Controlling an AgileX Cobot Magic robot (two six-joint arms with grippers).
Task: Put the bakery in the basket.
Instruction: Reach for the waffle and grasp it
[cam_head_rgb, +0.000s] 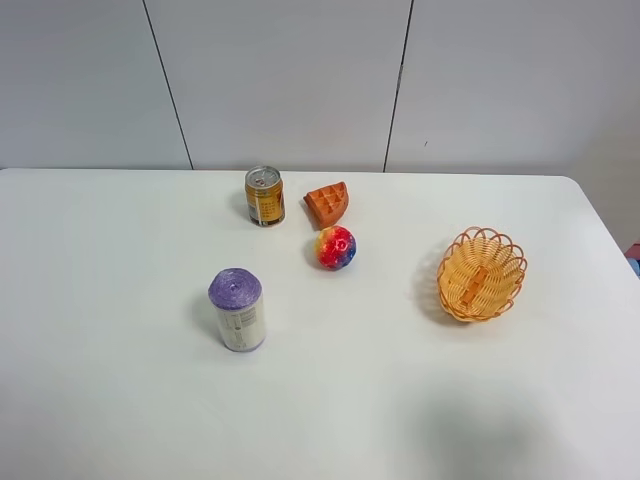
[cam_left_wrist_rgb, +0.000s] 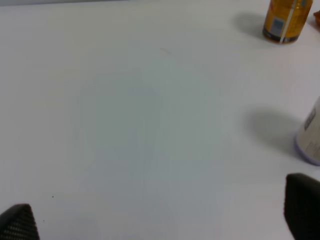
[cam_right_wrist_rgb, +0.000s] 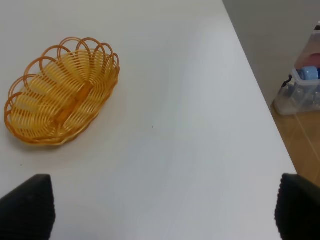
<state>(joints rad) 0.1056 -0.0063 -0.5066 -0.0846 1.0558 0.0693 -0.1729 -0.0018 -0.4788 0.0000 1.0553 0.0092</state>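
The bakery, an orange-brown waffle wedge (cam_head_rgb: 328, 204), lies at the back middle of the white table, just right of a can. The basket (cam_head_rgb: 481, 273), an orange woven oval with a looped rim, sits empty at the right. It also shows in the right wrist view (cam_right_wrist_rgb: 60, 97). Neither gripper shows in the high view. My left gripper (cam_left_wrist_rgb: 160, 215) is open and empty over bare table, left of the can. My right gripper (cam_right_wrist_rgb: 162, 206) is open and empty, short of the basket and near the table's right edge.
A gold drink can (cam_head_rgb: 265, 196) stands next to the waffle and shows in the left wrist view (cam_left_wrist_rgb: 285, 20). A red-yellow-blue ball (cam_head_rgb: 336, 247) lies just in front of the waffle. A purple-topped cylinder (cam_head_rgb: 238, 309) stands front left. A clear plastic box (cam_right_wrist_rgb: 302, 90) sits on the floor beyond the right edge.
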